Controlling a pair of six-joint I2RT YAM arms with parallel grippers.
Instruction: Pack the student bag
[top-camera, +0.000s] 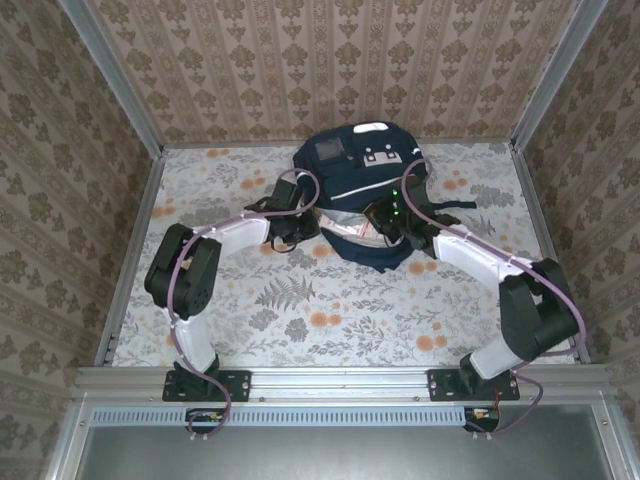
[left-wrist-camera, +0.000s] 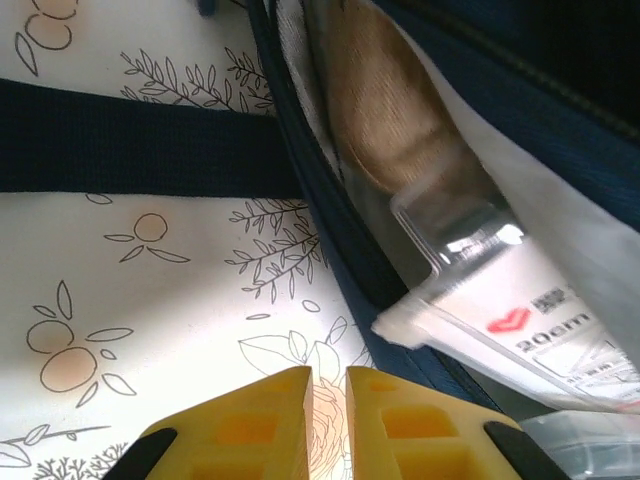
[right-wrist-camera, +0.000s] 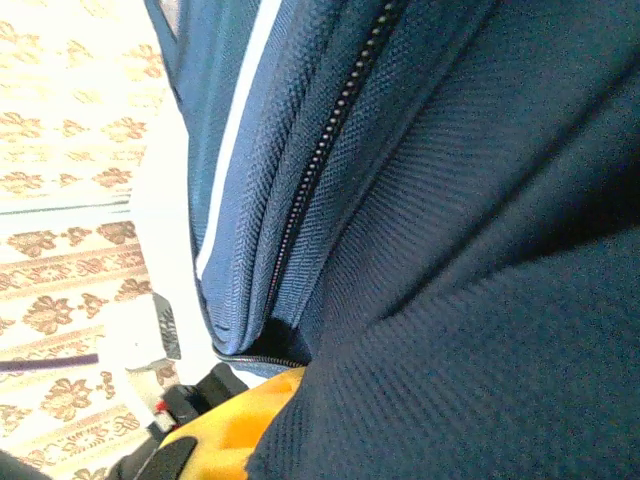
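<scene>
Bending beside the student bag (top-camera: 350, 185), left jaws almost closed, right jaws pinching fabric.

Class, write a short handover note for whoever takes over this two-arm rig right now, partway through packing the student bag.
Left gripper: nearly shut on nothing, low over the table.
Right gripper: shut, tucked under fabric of the student bag near its zipper; it probably grips the fabric, but that is not certain.
Bag: lies at the table's far middle, opening toward the arms.
Done: a clear plastic packet is partly inside, one end sticking out.
Left: push the packet fully in, then zip up.
</scene>
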